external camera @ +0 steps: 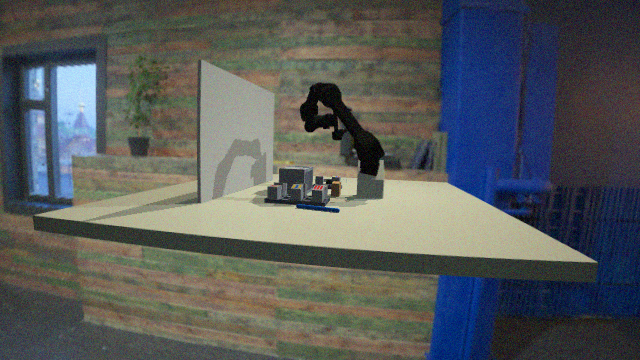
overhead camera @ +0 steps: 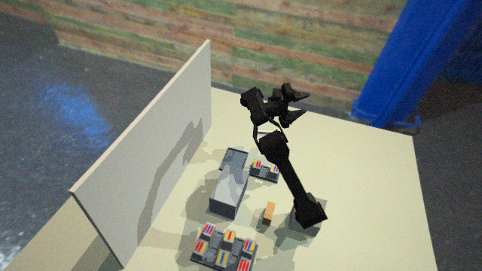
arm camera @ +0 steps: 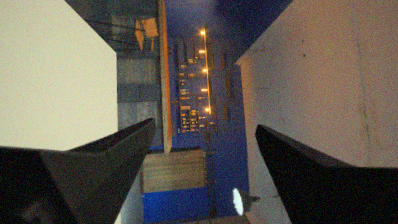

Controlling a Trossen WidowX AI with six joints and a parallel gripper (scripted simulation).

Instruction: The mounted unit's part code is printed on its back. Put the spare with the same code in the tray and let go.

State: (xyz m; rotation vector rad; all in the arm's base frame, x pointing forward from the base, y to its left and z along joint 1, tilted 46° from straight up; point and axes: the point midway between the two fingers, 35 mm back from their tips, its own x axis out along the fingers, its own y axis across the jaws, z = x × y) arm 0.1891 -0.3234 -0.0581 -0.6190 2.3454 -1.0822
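1. Hand (overhead camera: 306, 103) (external camera: 340, 131) (arm camera: 206, 126): released; fingers stand wide apart, with nothing between them. It is raised above the bench (overhead camera: 361, 165) (external camera: 430, 227).
2. Arm (overhead camera: 291, 177) (external camera: 352, 120): rises from a grey pedestal (overhead camera: 318, 229) (external camera: 370, 189) and bends over at the top.
3. Spares: six grey blocks with striped labels stand in two rows on a dark holder (overhead camera: 193, 259) (external camera: 272, 201). One corner block (overhead camera: 244, 265) (external camera: 319, 193) bears red stripes; the block (overhead camera: 222, 259) (external camera: 297, 192) beside it bears yellow and blue. Which one carries the matching code cannot be told.
4. Tray (overhead camera: 238, 150): shallow and grey, at the end of a tall grey housing (overhead camera: 227, 192) (external camera: 296, 176) that stands between it and the holder.
5. Smaller dark base (overhead camera: 264, 178): located near the tray, with two striped blocks. The mounted unit cannot be identified with certainty, nor its back code read.
6. Orange block (overhead camera: 269, 212) (external camera: 336, 188): stands between housing and pedestal.
7. Blue rod (external camera: 317, 208): lies just beside the holder.
8. Panel (overhead camera: 158, 128) (external camera: 232, 130): upright on the bench, bearing the arm's shadow.
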